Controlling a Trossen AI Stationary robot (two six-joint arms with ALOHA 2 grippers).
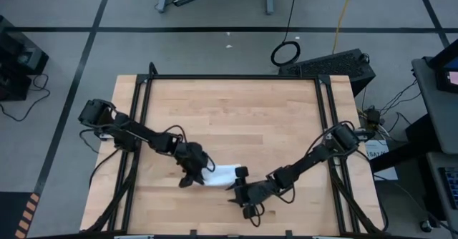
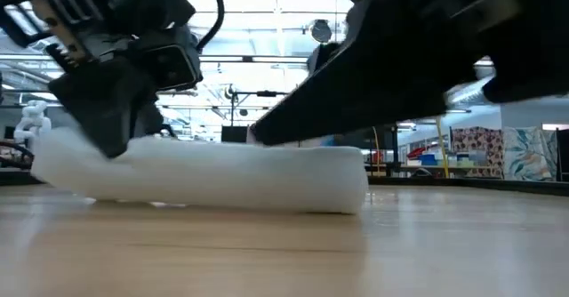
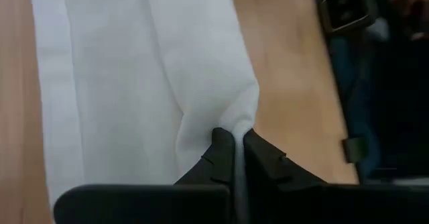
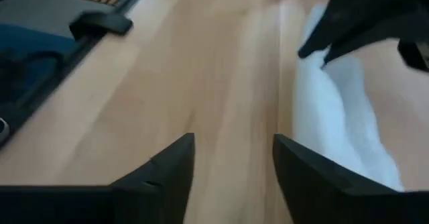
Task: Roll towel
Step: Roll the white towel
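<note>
The left jaws are pinched tight together on a puckered fold at the edge of the plain white soft cloth towel, with only a thin sliver of fabric between them. The right jaws stand apart with nothing between them; only bare wood shows in the gap, and the towel lies just beside one finger, not touching it as far as the right wrist view shows.

From above, the towel sits near the front middle of the light wooden counter, between the two dark arms, already gathered into a short, low bundle. The low view shows it as a soft, rounded roll lying flat on the wood, the left jaws at one end and the right arm hanging over it.

The cloth looks light and limp, so it will likely sag, bunch and unroll if let go, and it may slide on the smooth wood. A hold on a doubled edge or at the ends of the roll seems safest, taking several layers at once rather than a single ply.
</note>
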